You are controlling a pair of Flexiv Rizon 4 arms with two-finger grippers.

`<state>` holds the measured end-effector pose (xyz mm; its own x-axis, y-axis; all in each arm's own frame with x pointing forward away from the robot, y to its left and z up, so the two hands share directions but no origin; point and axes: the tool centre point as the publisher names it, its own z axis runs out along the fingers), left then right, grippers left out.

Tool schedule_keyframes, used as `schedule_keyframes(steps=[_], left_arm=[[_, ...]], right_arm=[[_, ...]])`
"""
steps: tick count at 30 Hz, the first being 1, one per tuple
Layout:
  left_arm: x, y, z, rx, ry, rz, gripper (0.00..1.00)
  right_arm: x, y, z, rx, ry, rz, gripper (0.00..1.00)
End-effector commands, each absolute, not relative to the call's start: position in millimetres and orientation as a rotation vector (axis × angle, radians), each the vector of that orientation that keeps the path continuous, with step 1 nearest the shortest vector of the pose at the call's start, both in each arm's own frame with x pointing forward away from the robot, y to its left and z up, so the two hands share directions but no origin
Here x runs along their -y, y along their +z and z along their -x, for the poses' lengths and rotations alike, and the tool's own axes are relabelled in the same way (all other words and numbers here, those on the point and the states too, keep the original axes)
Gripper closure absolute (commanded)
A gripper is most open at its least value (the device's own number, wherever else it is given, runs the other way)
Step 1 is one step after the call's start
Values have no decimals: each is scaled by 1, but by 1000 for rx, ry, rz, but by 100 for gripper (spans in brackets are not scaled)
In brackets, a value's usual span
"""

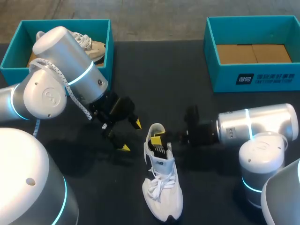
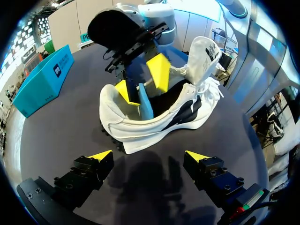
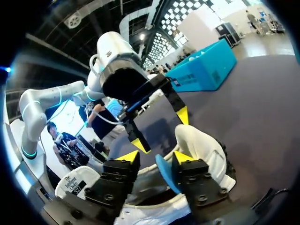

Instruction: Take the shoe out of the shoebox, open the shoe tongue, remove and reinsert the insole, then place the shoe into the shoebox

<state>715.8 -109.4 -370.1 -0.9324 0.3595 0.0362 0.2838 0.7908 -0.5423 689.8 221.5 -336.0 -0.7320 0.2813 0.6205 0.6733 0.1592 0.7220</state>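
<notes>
**White sneaker out on the table, right gripper at its heel**

The white sneaker (image 1: 164,187) lies at six o'clock on the black table (image 1: 197,93), toe toward six. It has white laces and a dark lining, and its tongue (image 2: 204,51) stands up. The right gripper (image 1: 157,139) sits in the heel opening beside a blue insole (image 2: 145,104) standing on edge. I cannot tell whether it has hold of it. The left gripper (image 1: 131,135) hangs spread wide and empty at the sneaker's ten o'clock. A teal shoebox (image 1: 9,63) at eleven holds another sneaker (image 1: 93,47). A second teal shoebox (image 1: 262,77) sits at one.

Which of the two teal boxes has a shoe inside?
The far-left box: a pale shoe lies in it. The far-right box shows only a bare cardboard floor.
</notes>
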Motion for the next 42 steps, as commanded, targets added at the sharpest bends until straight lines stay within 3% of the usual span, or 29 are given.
schedule_keyframes(steps=[1, 15, 28, 42], left_arm=[[109, -370, -716, 2842, 826, 514, 0], [109, -370, -716, 2842, 826, 514, 0], [109, -370, -716, 2842, 826, 514, 0], [109, -370, -716, 2842, 826, 514, 0]], right_arm=[[-225, -329, -692, 2115, -1608, 903, 22], [-227, -312, -690, 2167, -1645, 865, 22], [-207, -284, -680, 2239, -1724, 901, 0], [-177, -259, -684, 2378, -1557, 1110, 0]])
